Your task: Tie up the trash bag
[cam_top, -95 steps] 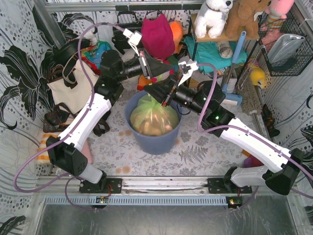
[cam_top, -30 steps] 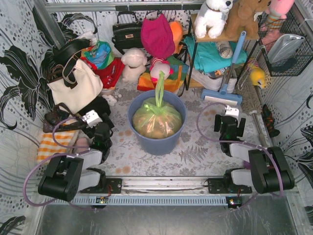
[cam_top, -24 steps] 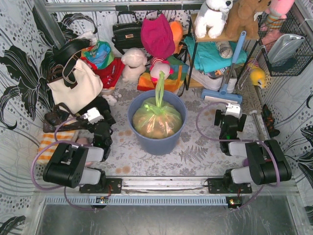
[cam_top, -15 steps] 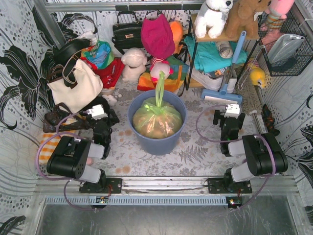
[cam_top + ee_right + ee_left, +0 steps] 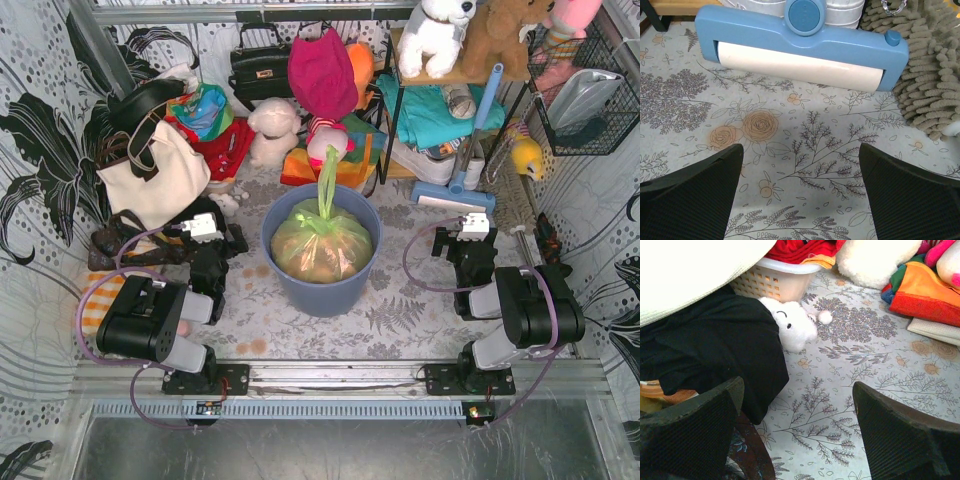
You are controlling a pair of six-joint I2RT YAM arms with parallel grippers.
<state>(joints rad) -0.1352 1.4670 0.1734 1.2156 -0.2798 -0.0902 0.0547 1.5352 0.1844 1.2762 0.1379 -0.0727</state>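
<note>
Both arms, at the trash bag (image 5: 318, 248) seconds ago, now sit folded near the table (image 5: 410, 300) front edge, left tool (image 5: 796, 432) and right tool (image 5: 801, 187) spread apart, empty. The bag stands mid-table in the blue bin (image 5: 325, 292), neck upright, with bare floral cloth on both sides.

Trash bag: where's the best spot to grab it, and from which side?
Take the twisted tail rising from the top of the trash bag, coming in above the rim and pinching across its narrow width. It stands upright, clear of the blue bin, whose wall surrounds the rounded body.
</note>
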